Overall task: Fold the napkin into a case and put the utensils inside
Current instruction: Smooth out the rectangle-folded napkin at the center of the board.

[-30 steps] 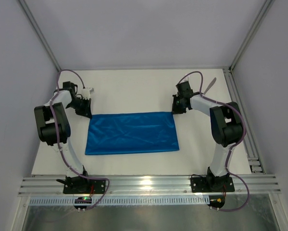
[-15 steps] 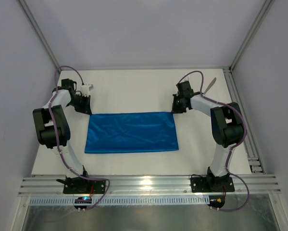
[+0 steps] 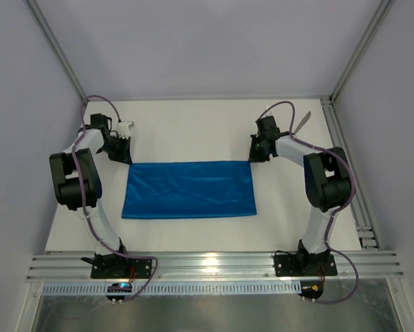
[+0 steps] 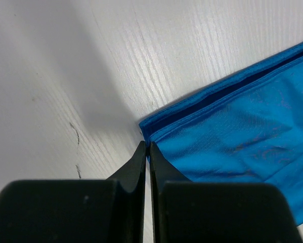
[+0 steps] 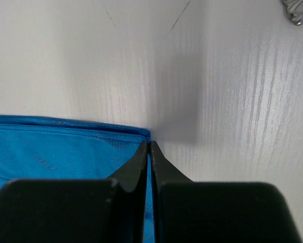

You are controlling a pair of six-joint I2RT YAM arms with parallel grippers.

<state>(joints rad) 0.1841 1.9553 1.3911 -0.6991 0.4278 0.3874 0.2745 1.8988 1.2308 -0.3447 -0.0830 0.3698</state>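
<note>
Since a narrower fold seems due next, napkin (image 3: 187, 189): blue oblong, flat on table (image 3: 193, 131). At its far corners: left gripper (image 4: 146, 147), right gripper (image 5: 148, 146), jaws closed tight, likely placed to lift that edge; cloth pinched or not, unclear. Apart, far right: silver utensil (image 3: 302, 123).

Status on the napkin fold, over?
Left fingers, right fingers shut at far corners of napkin. Flat folded rectangle, no case yet. Nothing on it.
</note>
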